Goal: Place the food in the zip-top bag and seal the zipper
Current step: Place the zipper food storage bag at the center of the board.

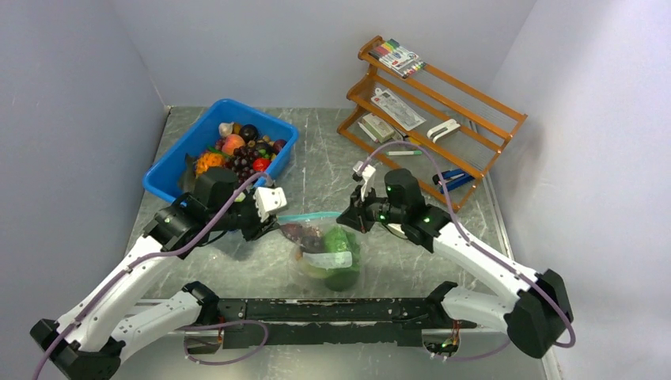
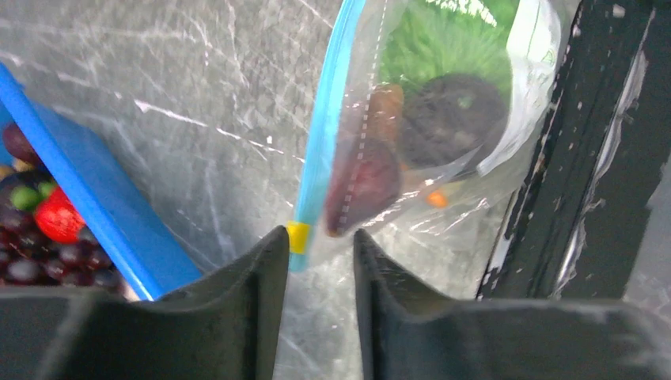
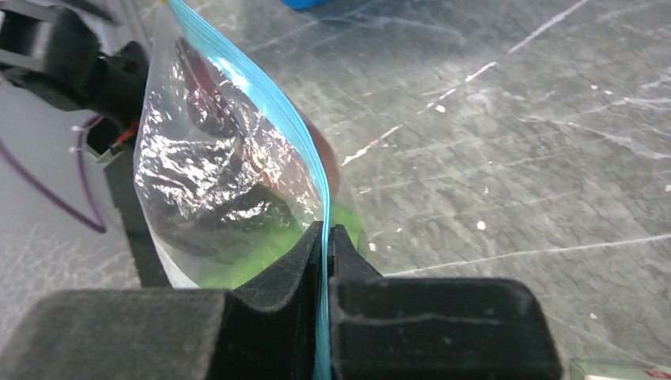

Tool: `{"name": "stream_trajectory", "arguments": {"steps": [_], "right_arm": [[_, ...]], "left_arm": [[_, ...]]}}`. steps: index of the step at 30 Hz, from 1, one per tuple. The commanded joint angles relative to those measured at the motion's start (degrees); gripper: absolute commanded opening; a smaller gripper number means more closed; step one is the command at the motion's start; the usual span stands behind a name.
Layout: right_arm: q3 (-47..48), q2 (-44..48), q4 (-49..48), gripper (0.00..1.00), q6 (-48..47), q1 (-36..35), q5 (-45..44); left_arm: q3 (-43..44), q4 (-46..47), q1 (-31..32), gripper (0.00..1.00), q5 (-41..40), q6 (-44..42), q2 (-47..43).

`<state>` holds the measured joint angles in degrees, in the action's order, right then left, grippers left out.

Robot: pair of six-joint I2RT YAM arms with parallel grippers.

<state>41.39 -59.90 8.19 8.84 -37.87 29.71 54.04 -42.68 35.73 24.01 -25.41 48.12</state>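
The grey marbled worktop [image 1: 316,158] carries a wooden rack [image 1: 467,89] at the far right and a blue bin [image 1: 178,154] of toy fruit at the far left. The zip-top bag [image 1: 328,257] lies between the two arms, just beyond the black bar [image 1: 332,310] joining their bases. It is clear, crinkled plastic with a white label, bulging with food. Inside it, green leafy lettuce [image 2: 451,47] sits against a dark round avocado [image 2: 459,119] and a reddish-brown piece [image 2: 368,186]. The zipper [image 3: 269,111], a thin teal-blue strip, runs along the bag's far edge. The right gripper [image 3: 325,229] is clamped tight on one end of the strip. The left gripper [image 2: 319,237] stands with its fingers slightly apart at the other end. The zipper's yellow tip [image 2: 297,237] sits just at the inner edge of one finger, not pinched.
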Motion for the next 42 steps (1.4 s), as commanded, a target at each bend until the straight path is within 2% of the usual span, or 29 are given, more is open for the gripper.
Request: {"name": "stream_trajectory", "arguments": {"steps": [1, 4, 7, 10, 11, 18, 22, 27, 32, 37, 40, 42], "right_arm": [[2.11, -4.15, -6.03, 0.0, -2.91, 1.84, -2.09], [2.43, -6.58, -8.58, 0.0, -3.16, 2.88, -4.13], [2.22, -8.97, -11.55, 0.0, -3.35, 4.19, -6.19], [2.54, -11.77, -14.18, 0.0, -3.39, 5.58, -7.1], [2.82, -12.88, -14.83, 0.0, -3.5, 5.79, -7.05], [6.03, -19.53, -18.88, 0.0, -5.31, 7.64, -9.48], [9.96, -23.2, -16.99, 0.0, -6.1, 8.64, -10.09], [12.84, -24.69, -16.16, 0.01, -5.03, 8.77, -12.09], [14.47, -23.67, -12.93, 0.22, -4.0, 8.78, -13.52], [15.61, -19.9, -6.88, 0.54, -2.34, 8.77, -15.52], [15.58, -15.67, -4.89, 0.8, -0.6, 8.75, -16.99], [15.01, -12.4, -3.99, 0.93, 0.74, 8.73, -17.89]], "left_arm": [[3.69, 4.64, -0.16, 0.48, -5.92, 4.12, 1.03], [5.63, 4.49, -0.2, 0.64, -7.54, 6.19, 1.07], [6.58, 4.51, -0.17, 0.72, -9.39, 8.07, -0.28], [5.64, 6.69, -0.16, 0.94, -10.43, 9.63, -2.97], [5.0, 7.6, -0.13, 0.99, -10.62, 10.06, -3.89], [1.05, 9.73, -0.2, 1.0, -11.94, 13.84, -8.38], [-0.15, 10.9, -0.14, 1.0, -15.5, 20.95, -9.61], [0.77, 9.72, -0.17, 1.0, -19.38, 23.91, -10.09], [1.05, 9.61, -0.16, 1.0, -22.97, 26.97, -11.57], [1.23, 7.35, -0.13, 1.0, -22.96, 29.52, -11.47], [0.69, 7.24, -0.18, 1.0, -26.93, 33.29, -10.99], [0.74, 6.96, -0.17, 1.0, -30.21, 36.25, -10.56]]}}
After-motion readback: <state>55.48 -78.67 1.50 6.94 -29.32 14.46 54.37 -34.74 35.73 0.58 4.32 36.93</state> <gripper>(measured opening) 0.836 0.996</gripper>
